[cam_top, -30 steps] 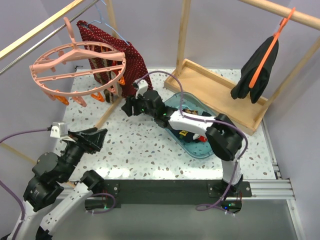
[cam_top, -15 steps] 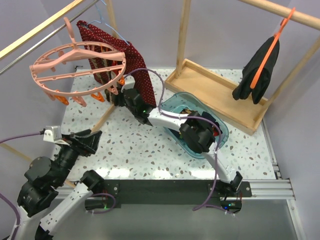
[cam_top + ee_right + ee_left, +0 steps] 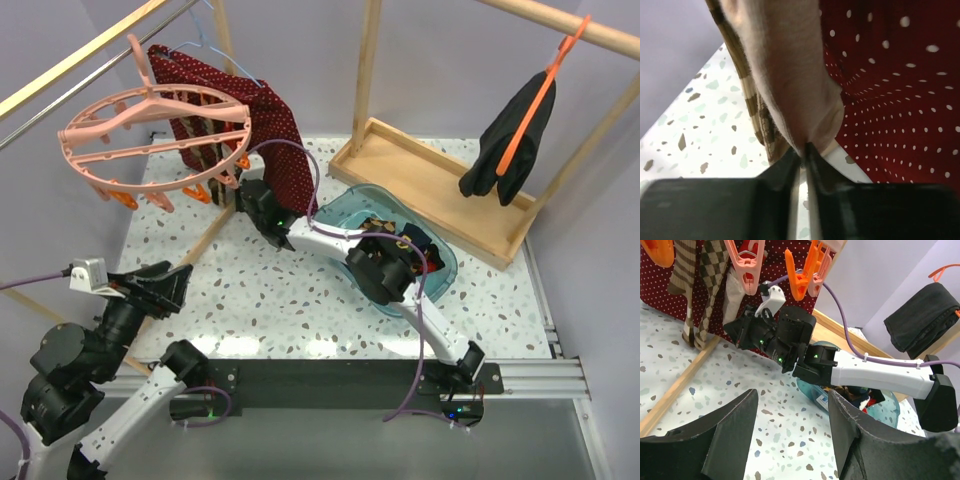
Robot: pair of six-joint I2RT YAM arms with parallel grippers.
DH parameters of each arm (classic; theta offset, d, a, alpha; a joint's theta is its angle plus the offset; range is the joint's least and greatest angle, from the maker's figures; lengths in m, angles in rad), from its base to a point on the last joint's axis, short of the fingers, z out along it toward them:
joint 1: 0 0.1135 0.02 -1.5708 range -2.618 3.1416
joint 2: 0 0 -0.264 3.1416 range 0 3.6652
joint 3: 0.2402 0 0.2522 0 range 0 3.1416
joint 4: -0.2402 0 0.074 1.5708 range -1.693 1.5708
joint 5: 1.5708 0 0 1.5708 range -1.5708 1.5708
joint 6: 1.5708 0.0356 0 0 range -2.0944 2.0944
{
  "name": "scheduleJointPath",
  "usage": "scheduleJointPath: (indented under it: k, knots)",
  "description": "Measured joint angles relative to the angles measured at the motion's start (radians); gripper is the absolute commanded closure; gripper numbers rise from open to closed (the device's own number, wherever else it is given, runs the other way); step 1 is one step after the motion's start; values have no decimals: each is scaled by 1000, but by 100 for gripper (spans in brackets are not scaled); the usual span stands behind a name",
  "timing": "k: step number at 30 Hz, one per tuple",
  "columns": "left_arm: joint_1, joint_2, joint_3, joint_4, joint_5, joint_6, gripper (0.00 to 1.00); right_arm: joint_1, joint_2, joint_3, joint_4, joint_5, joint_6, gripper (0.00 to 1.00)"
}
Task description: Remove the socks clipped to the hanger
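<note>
Right gripper clamped on lower tip of tan sock; sock hangs clipped under pink hanger, far left. Red dotted cloth just behind sock. Left gripper fingers apart, empty, near left.

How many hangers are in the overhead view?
3: pink ring hanger at left, light-blue wire hanger behind it, orange hanger at right holding the black garment.

I have the right arm stretched far forward and across toward the left side, low over the table, with its elbow bent near centre. The right gripper has its jaws almost together, pinching the toe of a tan sock. The left arm sits folded at near left, wrist raised. I read the left gripper as spread wide, aimed at the right wrist.
</note>
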Motion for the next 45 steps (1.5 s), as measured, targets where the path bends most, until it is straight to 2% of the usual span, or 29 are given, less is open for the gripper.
scheduleJointPath:
  k: [5, 9, 16, 33, 40, 45]
  knots:
    - [0, -1, 9, -8, -6, 0, 37, 0, 3, 3, -6, -12, -3, 100]
    - [0, -1, 9, -10, -5, -1, 37, 3, -34, -74, 5, -18, -2, 100]
    - [0, 5, 4, -8, 2, -7, 37, 16, -216, -278, -1, -62, 6, 100]
    - [-1, 37, -45, 2, 95, -104, 38, 70, -676, -555, -73, -171, 88, 100]
    - [-1, 67, -18, -13, 133, -109, 37, 104, -770, -604, -173, -186, 97, 100]
    - [-1, 73, 14, -29, 177, -109, 33, 182, -855, -614, -248, -181, 98, 100]
